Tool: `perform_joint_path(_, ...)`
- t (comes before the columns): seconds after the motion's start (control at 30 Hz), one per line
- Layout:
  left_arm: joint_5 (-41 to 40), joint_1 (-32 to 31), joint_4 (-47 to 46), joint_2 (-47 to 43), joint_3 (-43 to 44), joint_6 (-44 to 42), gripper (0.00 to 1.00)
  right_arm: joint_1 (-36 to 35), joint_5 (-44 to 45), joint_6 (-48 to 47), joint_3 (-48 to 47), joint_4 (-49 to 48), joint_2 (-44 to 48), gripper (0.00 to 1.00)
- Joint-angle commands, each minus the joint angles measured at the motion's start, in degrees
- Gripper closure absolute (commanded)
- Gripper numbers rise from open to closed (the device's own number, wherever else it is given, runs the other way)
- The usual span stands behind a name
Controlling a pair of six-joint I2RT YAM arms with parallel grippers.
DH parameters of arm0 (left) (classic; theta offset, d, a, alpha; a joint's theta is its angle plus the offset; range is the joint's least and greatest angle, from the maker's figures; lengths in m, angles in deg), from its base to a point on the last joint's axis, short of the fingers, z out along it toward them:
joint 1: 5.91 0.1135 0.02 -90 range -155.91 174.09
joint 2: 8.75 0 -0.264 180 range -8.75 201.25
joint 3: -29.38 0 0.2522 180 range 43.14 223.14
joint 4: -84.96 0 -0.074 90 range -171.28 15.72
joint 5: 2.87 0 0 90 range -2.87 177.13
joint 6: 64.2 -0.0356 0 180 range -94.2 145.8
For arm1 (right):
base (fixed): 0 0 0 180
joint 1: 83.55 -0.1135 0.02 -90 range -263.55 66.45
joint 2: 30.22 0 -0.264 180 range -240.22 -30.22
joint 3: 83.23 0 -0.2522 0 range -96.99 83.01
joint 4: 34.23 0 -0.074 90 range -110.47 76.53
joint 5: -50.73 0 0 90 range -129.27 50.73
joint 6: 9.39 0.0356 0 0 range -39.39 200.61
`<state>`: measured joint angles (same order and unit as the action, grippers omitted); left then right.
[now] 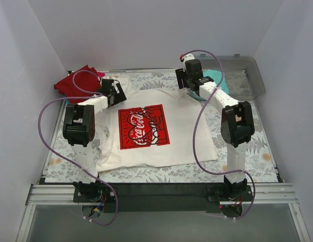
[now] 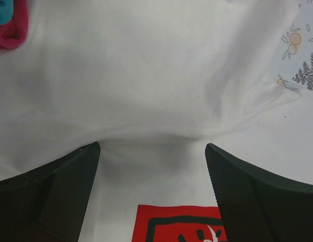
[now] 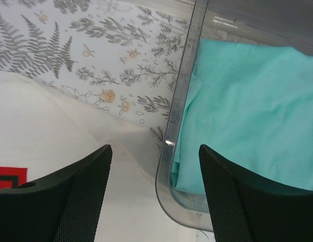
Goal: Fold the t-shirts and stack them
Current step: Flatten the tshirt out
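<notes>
The white Coca-Cola t-shirt [image 1: 189,143] lies spread flat, print [image 1: 144,126] up, at the middle of the floral table cover [image 1: 260,151]. Its long axis runs from left to right across the table, slightly skewed.

The left gripper [image 2: 152,151] hangs over the shirt's far-left corner, jaws apart, with only white cloth between the fingers. No cloth is pinched.

The right gripper [image 3: 155,151] stands at the shirt's far-right corner, jaws apart and holding nothing. The shirt edge lies under its left finger. The rim of the clear bin [image 3: 184,75], holding a teal t-shirt [image 3: 247,111], lies just beside that edge, between the fingers.

A red t-shirt [image 1: 75,83] sits bunched at the far-left corner of the table, with pink cloth [image 2: 15,30] at its right edge.

Judgement: each arm is nearest its own far corner. A fold would likely bring that far edge toward the near edge, along the short axis. The right jaws need to clear the bin rim before closing.
</notes>
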<state>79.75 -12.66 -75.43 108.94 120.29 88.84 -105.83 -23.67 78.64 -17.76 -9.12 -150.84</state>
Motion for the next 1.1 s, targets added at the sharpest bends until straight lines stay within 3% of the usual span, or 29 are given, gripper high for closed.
perform_joint_path(0.0,-0.36,0.59,1.97,0.09,2.4,-1.52,0.21,-1.18,-3.2,-0.92,3.9,-7.39,9.69,0.37)
perform_joint_path(0.23,1.13,0.24,-0.39,-5.08,0.2,-2.22,0.21,-5.22,-4.79,1.36,22.7,-10.65,25.84,0.37)
perform_joint_path(0.43,-0.35,-2.39,-4.17,-14.65,-5.84,-3.37,0.21,-10.93,-1.8,4.88,38.34,-13.46,33.15,0.37)
perform_joint_path(0.73,-0.89,-6.09,-4.79,-29.44,-22.2,0.93,0.21,-14.45,-2.5,9.8,50.05,-15.74,34.84,0.38)
perform_joint_path(1.07,2.1,-6.79,-4.35,-31.03,-30.3,3.92,0.21,-16.13,-2.5,11.91,53.93,-19.09,31.06,0.39)
